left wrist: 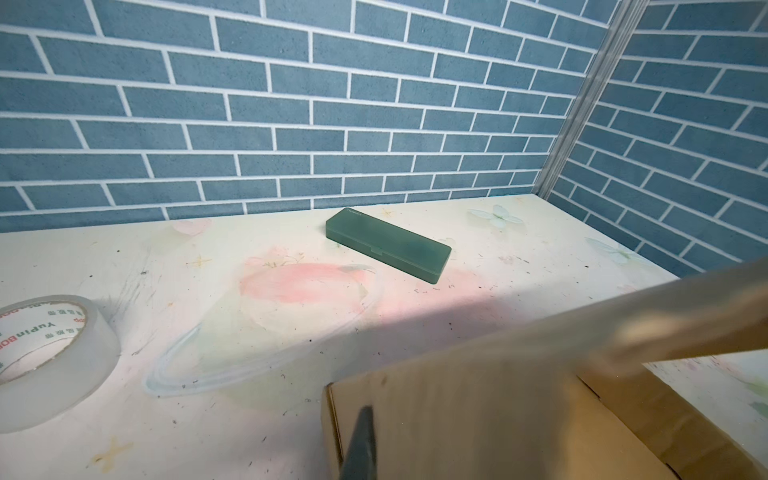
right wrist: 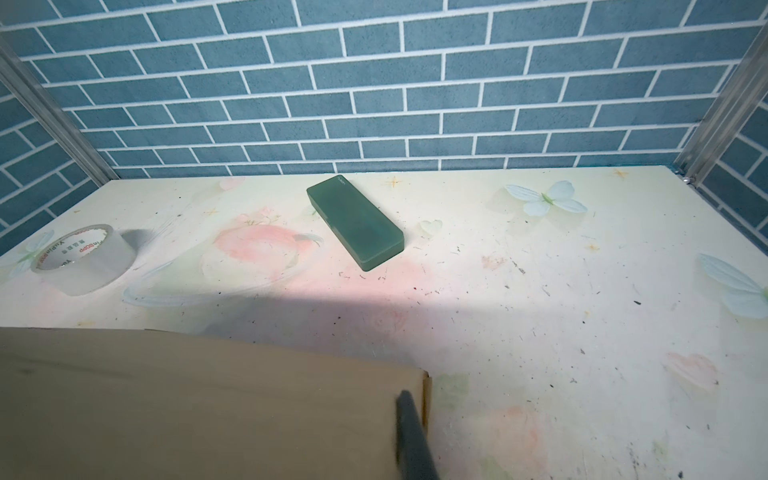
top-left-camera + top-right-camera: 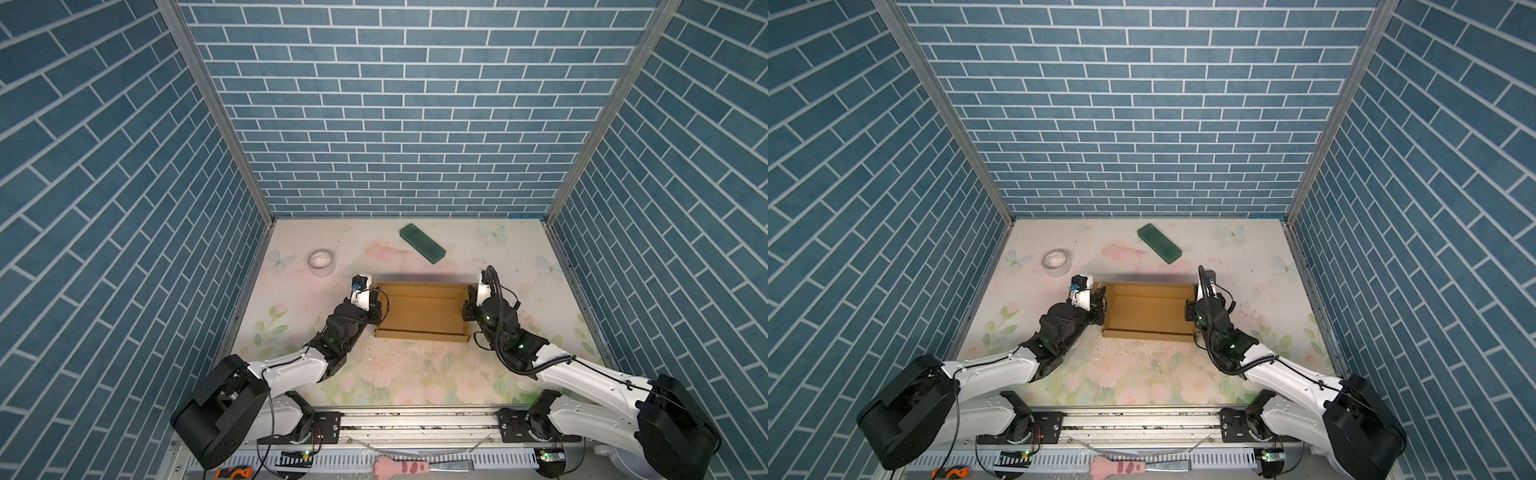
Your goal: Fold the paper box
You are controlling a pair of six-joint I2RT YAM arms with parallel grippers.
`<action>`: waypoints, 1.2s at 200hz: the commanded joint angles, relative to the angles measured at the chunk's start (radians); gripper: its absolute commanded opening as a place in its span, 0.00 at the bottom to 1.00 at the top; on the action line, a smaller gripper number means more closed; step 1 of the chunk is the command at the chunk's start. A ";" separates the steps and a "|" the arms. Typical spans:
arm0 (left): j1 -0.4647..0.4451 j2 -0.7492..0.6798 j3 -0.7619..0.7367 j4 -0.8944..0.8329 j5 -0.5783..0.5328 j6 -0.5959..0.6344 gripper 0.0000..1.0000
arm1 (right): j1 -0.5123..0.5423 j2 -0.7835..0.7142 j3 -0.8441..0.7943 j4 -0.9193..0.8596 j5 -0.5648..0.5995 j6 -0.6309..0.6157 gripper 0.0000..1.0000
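Between my two arms, just below the centre of both top views, the paper box (image 3: 422,311) rests on the floral table (image 3: 415,382). It is brown cardboard already standing as a shallow tray, open on top, its long sides running left to right across the frame. The far long wall stands upright and throws a dark band of shadow onto the table behind it; the near wall shows a doubled edge.

My left gripper (image 3: 376,311) is at the box's left end and my right gripper (image 3: 468,311) at its right end, each touching the short end wall. From the left wrist view I see only one dark finger (image 1: 360,440) lying against the cardboard, close to a corner. The right wrist view likewise gives me a single finger (image 2: 411,436) at the cardboard's edge. Each pincer is pinched together on its end of the box, with the mate finger hidden by the board. Both close-ups are blurred near the lens, so I cannot tell how deep the bite goes.

Above the box in the frame, nearer the blue brick back wall (image 3: 399,124), a dark green case (image 3: 422,243) lies flat and at a slant, well apart from the cardboard. A roll of clear tape (image 3: 321,262) lies to the upper left of the box, beyond my left gripper — apart from both. Along the bottom edge I can make out an orange-handled screwdriver (image 3: 235,472) and a pink paw-shaped tool (image 3: 401,464).
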 commanded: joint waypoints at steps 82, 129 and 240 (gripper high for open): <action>-0.081 -0.006 -0.142 0.089 0.027 0.114 0.00 | -0.046 -0.301 0.119 -0.619 -0.400 0.099 0.39; -0.122 0.043 -0.136 0.105 -0.082 0.171 0.00 | -0.059 -0.400 0.232 -0.834 -0.611 0.059 0.48; -0.165 0.223 -0.142 0.344 -0.195 0.273 0.02 | -0.064 -0.076 0.599 -0.956 -0.563 0.089 0.35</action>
